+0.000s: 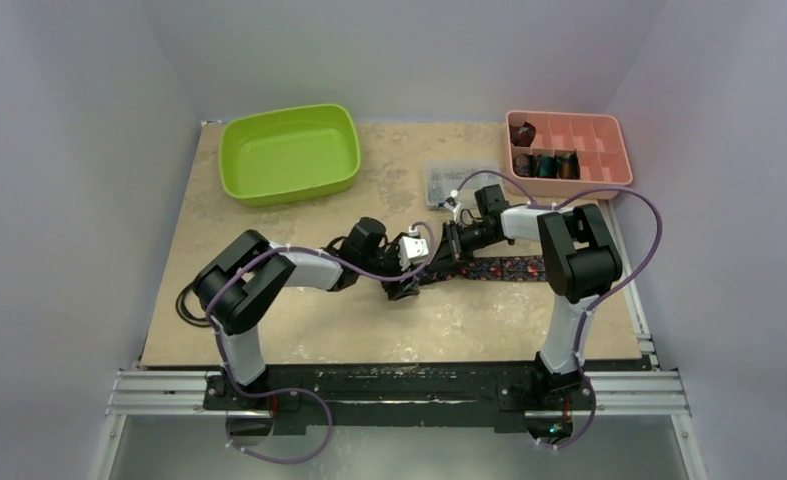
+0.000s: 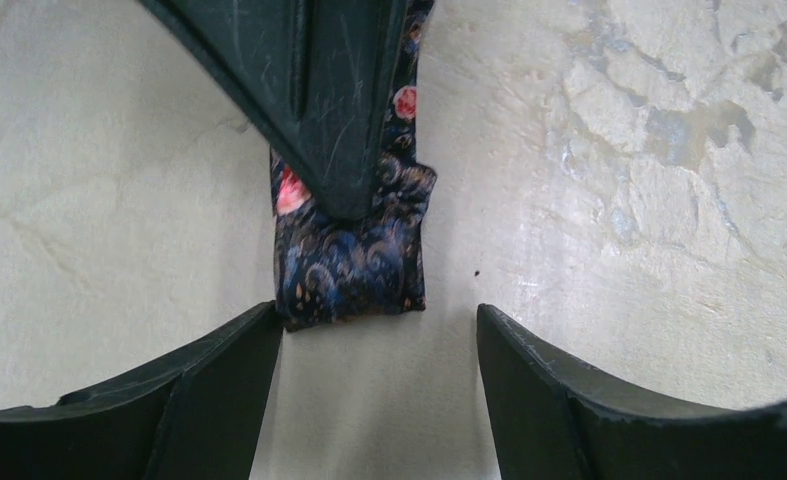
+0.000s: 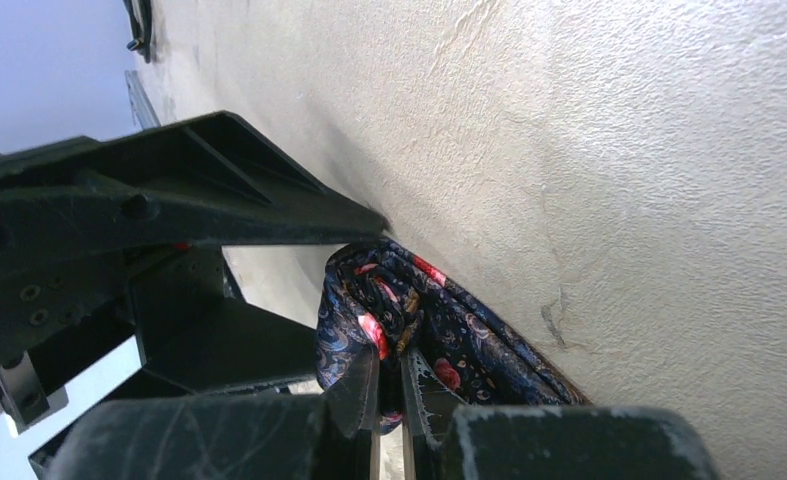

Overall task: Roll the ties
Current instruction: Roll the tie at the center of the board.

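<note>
A dark blue-black tie [image 1: 504, 268] with red-pink floral dots lies flat across the table's middle, its left end folded over. In the left wrist view the folded end [image 2: 354, 260] sits just ahead of my open left gripper [image 2: 379, 315], touching the left fingertip [image 2: 259, 330]. My right gripper [image 3: 389, 365] is shut on the folded tie layers [image 3: 369, 300]; one of its fingers [image 2: 319, 90] lies over the tie. In the top view the left gripper [image 1: 401, 290] and right gripper [image 1: 439, 262] meet at the tie's left end. Rolled ties [image 1: 546, 165] sit in the pink tray [image 1: 609, 150].
A green bin [image 1: 289, 152] stands at the back left. A clear plastic box [image 1: 459, 180] of small parts lies behind the grippers. The pink tray holds another dark coil [image 1: 524, 132] in its far corner. The left gripper's finger [image 3: 219, 210] crosses the right wrist view.
</note>
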Controlling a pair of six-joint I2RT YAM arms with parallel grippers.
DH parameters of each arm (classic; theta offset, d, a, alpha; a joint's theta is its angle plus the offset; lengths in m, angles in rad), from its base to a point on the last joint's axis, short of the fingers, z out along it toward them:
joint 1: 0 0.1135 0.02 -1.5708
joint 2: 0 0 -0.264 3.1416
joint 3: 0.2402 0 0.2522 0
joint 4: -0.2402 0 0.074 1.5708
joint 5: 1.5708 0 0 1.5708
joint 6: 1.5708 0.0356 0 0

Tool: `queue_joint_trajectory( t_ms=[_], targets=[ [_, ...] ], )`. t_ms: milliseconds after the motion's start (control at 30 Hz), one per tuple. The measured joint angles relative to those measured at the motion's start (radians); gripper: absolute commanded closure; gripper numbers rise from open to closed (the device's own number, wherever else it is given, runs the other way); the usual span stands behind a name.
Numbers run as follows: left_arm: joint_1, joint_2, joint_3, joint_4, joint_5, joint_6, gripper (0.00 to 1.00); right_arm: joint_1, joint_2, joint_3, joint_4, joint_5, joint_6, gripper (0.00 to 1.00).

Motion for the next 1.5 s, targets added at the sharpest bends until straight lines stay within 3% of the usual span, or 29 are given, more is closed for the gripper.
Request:
queue_joint_trajectory(
  t_ms=[133, 333, 700, 1033, 1300, 1400, 1500],
  targets=[
    [0.008, -0.054, -0.038, -0.021, -0.04, -0.025, 0.2, -0.001, -0.011, -0.016, 0.02, -0.005, -0.003, 1.0],
    [0.015, -0.156, -0.098, -0.008, -0.038, -0.042, 0.18, -0.001, -0.048, -0.083, 0.124, -0.005, 0.055, 1.0],
    [0.015, -0.055, -0.062, 0.011, 0.013, 0.019, 0.21, 0.016, -0.058, -0.124, 0.241, -0.024, 0.121, 1.0],
    [0.016, -0.021, -0.008, 0.036, 0.012, 0.024, 0.18, 0.034, -0.051, -0.125, 0.298, -0.025, 0.152, 1.0],
    [0.018, 0.04, 0.021, 0.041, 0.027, 0.078, 0.45, 0.05, -0.041, -0.125, 0.328, -0.032, 0.16, 1.0],
    [0.022, 0.04, 0.023, 0.031, 0.035, 0.105, 0.61, 0.053, -0.041, -0.125, 0.332, -0.032, 0.167, 1.0],
    [0.03, 0.04, 0.026, 0.018, 0.047, 0.121, 0.76, 0.06, -0.041, -0.122, 0.336, -0.031, 0.168, 0.94]
  ],
)
